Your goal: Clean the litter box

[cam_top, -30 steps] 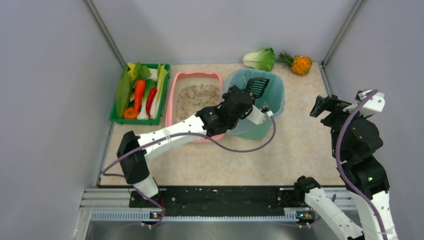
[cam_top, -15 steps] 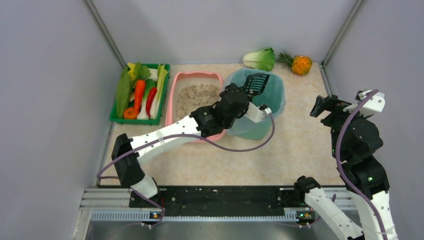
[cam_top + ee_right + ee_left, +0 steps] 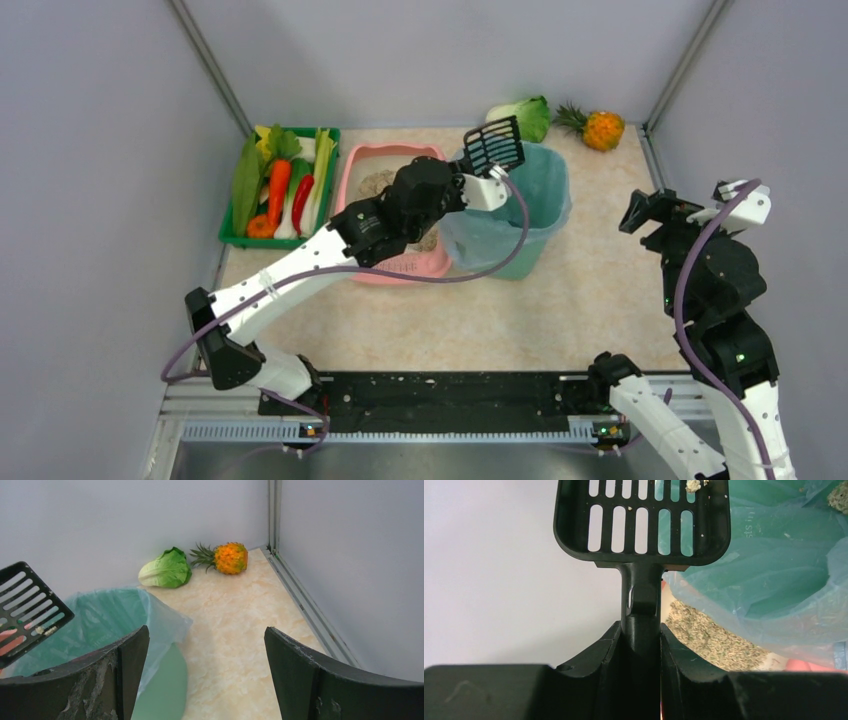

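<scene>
The pink litter box (image 3: pixel 342 200) with grey-beige litter (image 3: pixel 374 184) lies at the back, partly hidden under my left arm. My left gripper (image 3: pixel 484 181) is shut on the handle of a black slotted scoop (image 3: pixel 493 146), held raised over the far-left rim of the teal bin. In the left wrist view the gripper (image 3: pixel 642 635) pinches the handle; the scoop (image 3: pixel 642 517) carries a few small crumbs, and litter (image 3: pixel 704 632) shows below. My right gripper (image 3: pixel 645 210) is open and empty at the right, also in its wrist view (image 3: pixel 206 672), where the scoop (image 3: pixel 27 612) shows too.
A teal bag-lined bin (image 3: pixel 535 195) stands right of the litter box. A green crate of vegetables (image 3: pixel 282 185) stands left of it. A cabbage (image 3: pixel 524 115) and a pineapple (image 3: pixel 598 129) lie at the back wall. Walls close in on the left, back and right.
My left gripper has lifted the scoop up out of the bin and moved it back and left, toward the bin's far-left rim. The right arm has not moved.
</scene>
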Action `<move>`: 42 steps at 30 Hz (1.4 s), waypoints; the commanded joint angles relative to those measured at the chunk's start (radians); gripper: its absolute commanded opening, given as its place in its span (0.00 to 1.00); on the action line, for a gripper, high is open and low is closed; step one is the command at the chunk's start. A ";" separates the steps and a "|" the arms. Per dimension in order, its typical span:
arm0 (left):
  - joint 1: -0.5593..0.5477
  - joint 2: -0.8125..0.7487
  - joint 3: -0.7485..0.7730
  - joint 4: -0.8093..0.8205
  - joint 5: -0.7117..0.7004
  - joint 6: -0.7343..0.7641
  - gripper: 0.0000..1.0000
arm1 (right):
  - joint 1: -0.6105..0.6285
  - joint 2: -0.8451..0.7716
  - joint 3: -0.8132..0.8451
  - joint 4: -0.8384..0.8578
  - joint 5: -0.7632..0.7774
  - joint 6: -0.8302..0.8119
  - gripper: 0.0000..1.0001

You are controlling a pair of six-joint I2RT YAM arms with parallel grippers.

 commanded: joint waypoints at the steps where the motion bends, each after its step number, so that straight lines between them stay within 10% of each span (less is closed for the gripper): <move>1: 0.054 -0.056 0.059 -0.048 0.068 -0.243 0.00 | 0.009 0.011 -0.004 0.033 -0.028 0.026 0.86; 24: 0.381 -0.277 -0.114 -0.387 0.222 -0.758 0.00 | 0.009 0.071 0.003 0.065 -0.054 0.036 0.86; 42: 0.473 -0.109 -0.165 -0.649 0.416 -1.021 0.00 | 0.009 0.068 -0.006 0.076 -0.056 0.032 0.86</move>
